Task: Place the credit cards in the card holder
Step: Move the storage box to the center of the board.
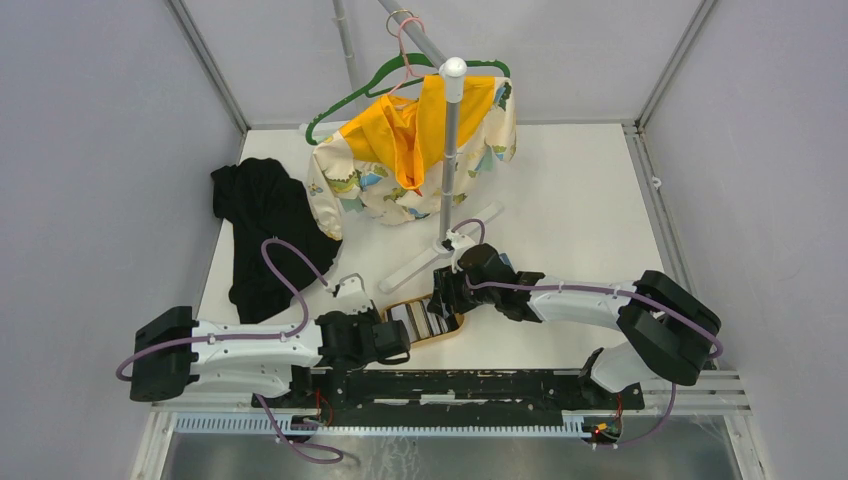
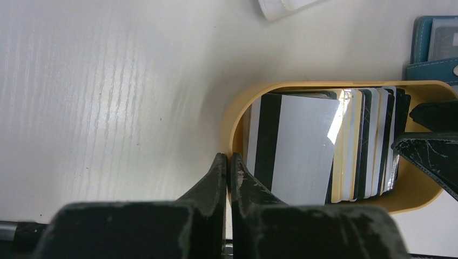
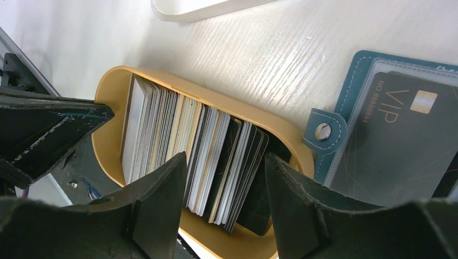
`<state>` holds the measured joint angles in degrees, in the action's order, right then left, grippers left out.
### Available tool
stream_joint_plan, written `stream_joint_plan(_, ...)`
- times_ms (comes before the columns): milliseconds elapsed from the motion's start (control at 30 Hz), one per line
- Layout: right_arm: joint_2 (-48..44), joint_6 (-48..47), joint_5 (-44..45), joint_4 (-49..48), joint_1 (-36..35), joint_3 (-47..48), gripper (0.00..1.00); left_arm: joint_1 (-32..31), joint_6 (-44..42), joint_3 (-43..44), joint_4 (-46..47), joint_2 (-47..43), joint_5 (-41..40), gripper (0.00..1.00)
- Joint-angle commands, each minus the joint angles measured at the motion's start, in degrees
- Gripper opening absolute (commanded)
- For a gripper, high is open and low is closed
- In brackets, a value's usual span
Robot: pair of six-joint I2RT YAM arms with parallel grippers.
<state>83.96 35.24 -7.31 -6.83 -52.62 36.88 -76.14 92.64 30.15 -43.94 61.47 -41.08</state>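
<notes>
My left fingers (image 2: 215,175) are pressed together, their tips at the rounded end of the tan oval tray (image 2: 233,116). Whether they pinch its rim I cannot tell. The credit cards (image 2: 302,145) stand on edge in that tray, packed face to face like files, in black, white and grey. They look light, stiff and slick to me, and so thin that one will be hard to part from its neighbours. A flat face offers nothing to grip, so I judge the hold belongs on the upper edge. I would pinch across the thickness of one card or a small bunch and lift straight up. My right fingers (image 3: 162,194) are apart, straddling part of the stack without closing on it. Just right of the tray, the teal card holder (image 3: 348,91) lies open on the desk (image 3: 270,48), with a dark VIP card (image 3: 410,124) under its clear sleeve.
</notes>
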Motion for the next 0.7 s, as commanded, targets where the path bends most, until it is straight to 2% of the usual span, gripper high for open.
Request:
stream_joint_plan(0,0.26,2.80,2.52,1.11,-0.40,-0.85,0.61,-0.89,4.71,3.49,0.52,0.64,-4.20,0.02)
stream_joint_plan(433,0.98,5.77,5.96,2.55,-2.31,-1.13,0.63,-2.34,6.45,6.44,-1.24,4.14,-5.33,0.02)
stream_joint_plan(667,-1.87,3.42,12.03,5.40,-3.37,-0.42,0.62,-2.59,7.61,7.18,-2.70,5.16,-5.76,0.02)
